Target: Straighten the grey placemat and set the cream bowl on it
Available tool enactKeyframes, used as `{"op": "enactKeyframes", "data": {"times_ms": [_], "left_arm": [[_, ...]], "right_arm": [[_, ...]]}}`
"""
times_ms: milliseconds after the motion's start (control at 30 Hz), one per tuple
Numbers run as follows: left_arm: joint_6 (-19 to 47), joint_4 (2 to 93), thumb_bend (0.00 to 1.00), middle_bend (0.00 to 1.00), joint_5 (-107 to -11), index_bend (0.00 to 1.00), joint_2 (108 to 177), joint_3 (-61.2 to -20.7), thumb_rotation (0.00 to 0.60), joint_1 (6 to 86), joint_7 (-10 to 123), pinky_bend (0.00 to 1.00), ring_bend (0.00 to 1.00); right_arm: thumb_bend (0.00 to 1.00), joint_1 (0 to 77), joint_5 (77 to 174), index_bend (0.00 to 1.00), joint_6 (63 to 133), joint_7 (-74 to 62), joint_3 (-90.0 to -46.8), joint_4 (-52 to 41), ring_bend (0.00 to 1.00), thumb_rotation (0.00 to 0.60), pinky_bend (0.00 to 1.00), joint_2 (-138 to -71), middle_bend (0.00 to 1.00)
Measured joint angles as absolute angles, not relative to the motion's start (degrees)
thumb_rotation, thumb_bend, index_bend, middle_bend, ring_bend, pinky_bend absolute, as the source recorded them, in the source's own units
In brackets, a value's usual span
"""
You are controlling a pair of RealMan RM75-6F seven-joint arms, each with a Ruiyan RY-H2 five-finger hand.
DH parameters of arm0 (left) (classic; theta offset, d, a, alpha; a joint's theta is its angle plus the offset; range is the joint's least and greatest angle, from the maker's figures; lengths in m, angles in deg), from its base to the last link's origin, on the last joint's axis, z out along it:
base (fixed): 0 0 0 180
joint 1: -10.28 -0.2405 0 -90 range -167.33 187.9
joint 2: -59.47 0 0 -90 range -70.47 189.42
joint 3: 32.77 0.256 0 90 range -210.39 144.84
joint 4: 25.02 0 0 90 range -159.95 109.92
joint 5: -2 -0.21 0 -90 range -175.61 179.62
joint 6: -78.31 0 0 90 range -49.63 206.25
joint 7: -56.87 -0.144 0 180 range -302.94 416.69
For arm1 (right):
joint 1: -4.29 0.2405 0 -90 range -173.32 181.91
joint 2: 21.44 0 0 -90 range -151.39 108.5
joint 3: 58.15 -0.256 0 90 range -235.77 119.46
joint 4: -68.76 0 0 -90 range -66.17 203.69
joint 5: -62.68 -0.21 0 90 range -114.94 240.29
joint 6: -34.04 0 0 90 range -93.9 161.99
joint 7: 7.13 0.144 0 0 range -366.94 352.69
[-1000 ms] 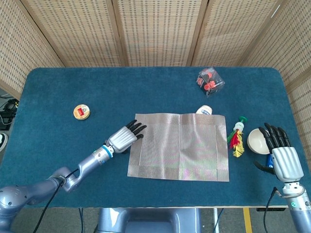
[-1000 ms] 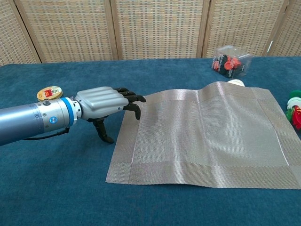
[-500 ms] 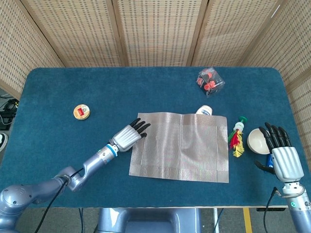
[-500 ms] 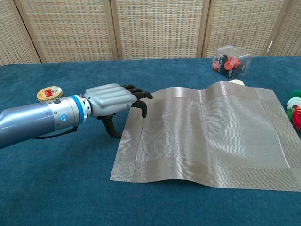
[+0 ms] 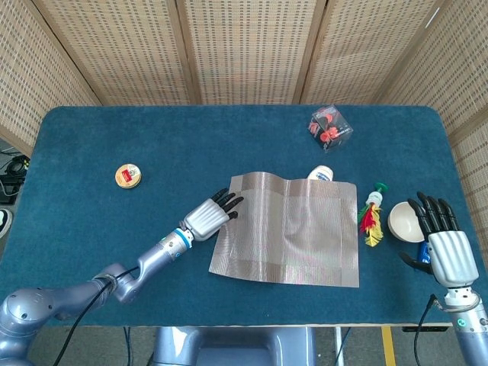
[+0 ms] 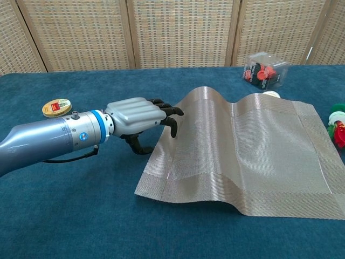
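The grey placemat [image 5: 290,232] lies mid-table, bunched into a raised fold [image 6: 200,105] near its left side, with its left edge skewed. My left hand [image 5: 210,216] lies flat with its fingertips [image 6: 171,114] pressing on the mat's left edge; the thumb rests on the table beside the mat. The cream bowl [image 5: 400,221] stands upright on the cloth to the right of the mat. Just right of it, my right hand [image 5: 444,245] is open, its fingertips well above the bowl's right side and holding nothing. The chest view shows neither the bowl nor the right hand.
A red, yellow and green feathered toy [image 5: 371,217] lies between mat and bowl. A white bottle [image 5: 321,174] pokes out behind the mat's far edge. A clear box [image 5: 330,126] with red pieces sits at the back right, and a small round tin [image 5: 127,176] to the left.
My left hand has slid right, pushing the mat's left edge with it. The mat has narrowed and buckled into a taller fold. The right hand and bowl have not moved.
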State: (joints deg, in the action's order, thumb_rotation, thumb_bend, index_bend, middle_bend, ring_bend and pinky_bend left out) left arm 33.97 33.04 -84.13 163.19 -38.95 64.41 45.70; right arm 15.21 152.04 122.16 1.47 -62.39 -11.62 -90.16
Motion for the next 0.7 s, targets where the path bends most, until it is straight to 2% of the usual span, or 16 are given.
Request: {"op": "enactKeyframes", "data": {"times_ms": [467,533,700], "left_arm": [[33.76,32.00,0.64,0.00,-83.50,0.37,164.90,-37.98,0.600,64.53,45.86,0.00,0.00],[33.69,31.72,0.64,0.00,-83.50,0.41,165.10,-37.90,0.600,64.57,45.99,0.00,0.00],[33.40,31.14,0.62,0.00,-83.57,0.67,165.68,-37.67,0.600,64.65,46.99,0.00,0.00]], "right_arm": [[0.00,14.79,152.93,0.00,122.90,1.70,-62.56,-12.15,0.00,0.600,0.00,-89.86,0.00],[0.00,14.76,153.02,0.00,122.95,1.81,-62.58,-12.19,0.00,0.600,0.00,-89.84,0.00],[0.00,14.68,153.27,0.00,123.10,2.02,-62.65,-12.19,0.00,0.600,0.00,-89.81,0.00]]}}
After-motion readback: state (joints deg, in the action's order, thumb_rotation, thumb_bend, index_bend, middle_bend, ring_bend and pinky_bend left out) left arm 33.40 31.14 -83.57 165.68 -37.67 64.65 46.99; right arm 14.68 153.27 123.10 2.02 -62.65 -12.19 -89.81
